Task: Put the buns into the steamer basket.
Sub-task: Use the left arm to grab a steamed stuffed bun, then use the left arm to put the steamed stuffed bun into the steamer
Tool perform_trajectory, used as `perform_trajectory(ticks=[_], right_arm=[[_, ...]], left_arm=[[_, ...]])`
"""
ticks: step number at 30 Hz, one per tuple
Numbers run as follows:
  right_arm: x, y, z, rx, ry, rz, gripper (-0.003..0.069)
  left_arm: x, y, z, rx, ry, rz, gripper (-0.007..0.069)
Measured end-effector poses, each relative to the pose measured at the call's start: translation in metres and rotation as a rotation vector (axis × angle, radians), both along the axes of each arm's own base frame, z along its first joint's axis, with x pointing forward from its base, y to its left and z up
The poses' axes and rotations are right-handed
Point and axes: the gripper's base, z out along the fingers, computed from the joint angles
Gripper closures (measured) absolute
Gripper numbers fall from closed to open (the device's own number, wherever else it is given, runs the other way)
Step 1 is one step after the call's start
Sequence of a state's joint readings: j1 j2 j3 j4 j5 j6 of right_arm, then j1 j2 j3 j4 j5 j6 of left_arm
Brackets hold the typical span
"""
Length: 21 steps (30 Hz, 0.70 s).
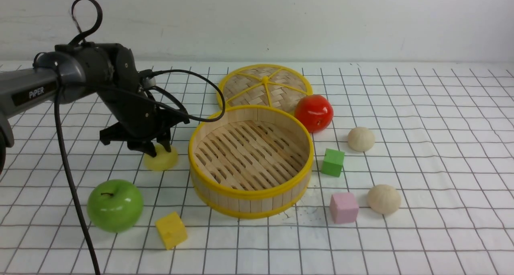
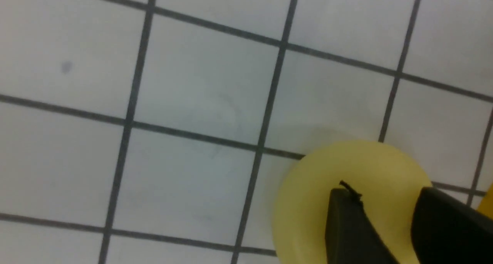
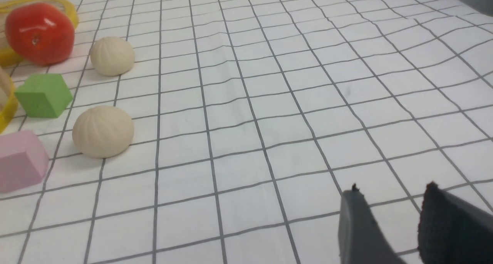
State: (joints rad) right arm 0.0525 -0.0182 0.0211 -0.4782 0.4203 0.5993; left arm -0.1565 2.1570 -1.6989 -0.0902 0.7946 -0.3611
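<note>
In the front view, the left arm reaches in from the upper left of the frame. The left claw [image 1: 160, 151] points down at the pale yellow bun [image 1: 162, 161]. This bun lies on the bench [image 1: 421, 166], left of centre in the frame and just beside the left wall of the steamer basket [image 1: 251, 194]. In the left wrist view the two fingers stand a little apart, and the yellow bun shows through the gap. The bun is wider than this gap, so the tips are over its top and not around its sides. Whether the tips touch the bun I cannot tell.

The steamer basket stands upright in the centre of the frame. All three buns lie outside it on the bench. The upper cream bun [image 1: 361, 139] is right of the basket, near the red apple [image 1: 314, 113]. The lower cream bun [image 1: 384, 199] lies in the lower right part, just beside the pink cube [image 1: 343, 207]. A green cube [image 1: 333, 162] sits between the basket and these two buns.

The woven lid [image 1: 265, 84] lies behind the basket, at the upper centre. A green apple [image 1: 115, 205] and a yellow cube [image 1: 171, 230] are at the lower left.

The right claw [image 3: 391, 187] appears only in the right wrist view. Its fingers are apart, with only bare bench seen between them, well apart from the cream buns.
</note>
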Motion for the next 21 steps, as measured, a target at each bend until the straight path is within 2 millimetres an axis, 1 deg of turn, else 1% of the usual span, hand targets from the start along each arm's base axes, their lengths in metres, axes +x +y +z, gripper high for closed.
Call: perform_trajectory(ticks=[3, 5, 7, 9, 10, 12, 15, 17, 19, 20, 21], right_arm=[[0.0, 0.0, 0.0, 0.0, 0.0, 0.0, 0.0419], [0.0, 0.0, 0.0, 0.0, 0.0, 0.0, 0.0419], [0.0, 0.0, 0.0, 0.0, 0.0, 0.0, 0.0419], [0.0, 0.0, 0.0, 0.0, 0.0, 0.0, 0.0419], [0.0, 0.0, 0.0, 0.0, 0.0, 0.0, 0.0419], [0.0, 0.0, 0.0, 0.0, 0.0, 0.0, 0.0419], [0.0, 0.0, 0.0, 0.0, 0.0, 0.0, 0.0419], [0.0, 0.0, 0.0, 0.0, 0.0, 0.0, 0.0419], [0.0, 0.0, 0.0, 0.0, 0.0, 0.0, 0.0419], [0.0, 0.0, 0.0, 0.0, 0.0, 0.0, 0.0419], [0.0, 0.0, 0.0, 0.0, 0.0, 0.0, 0.0419]], left_arm=[[0.0, 0.0, 0.001, -0.001, 0.002, 0.0, 0.0412], [0.0, 0.0, 0.001, -0.001, 0.008, 0.0, 0.0454], [-0.001, 0.0, 0.0, 0.0, 0.014, -0.003, 0.0517], [-0.002, 0.0, 0.0, 0.003, 0.02, -0.019, 0.0603], [-0.002, 0.0, 0.001, 0.001, 0.023, -0.026, 0.0624], [-0.001, -0.001, 0.003, 0.003, 0.023, -0.035, 0.0638], [0.0, -0.001, 0.012, 0.003, 0.021, -0.045, 0.0638], [0.001, -0.002, 0.026, -0.003, 0.008, -0.048, 0.0638], [0.0, -0.003, 0.048, -0.026, -0.025, -0.051, 0.0638], [0.0, -0.004, 0.055, -0.04, -0.039, -0.053, 0.0638], [-0.002, -0.007, 0.068, -0.065, -0.065, -0.064, 0.0638]])
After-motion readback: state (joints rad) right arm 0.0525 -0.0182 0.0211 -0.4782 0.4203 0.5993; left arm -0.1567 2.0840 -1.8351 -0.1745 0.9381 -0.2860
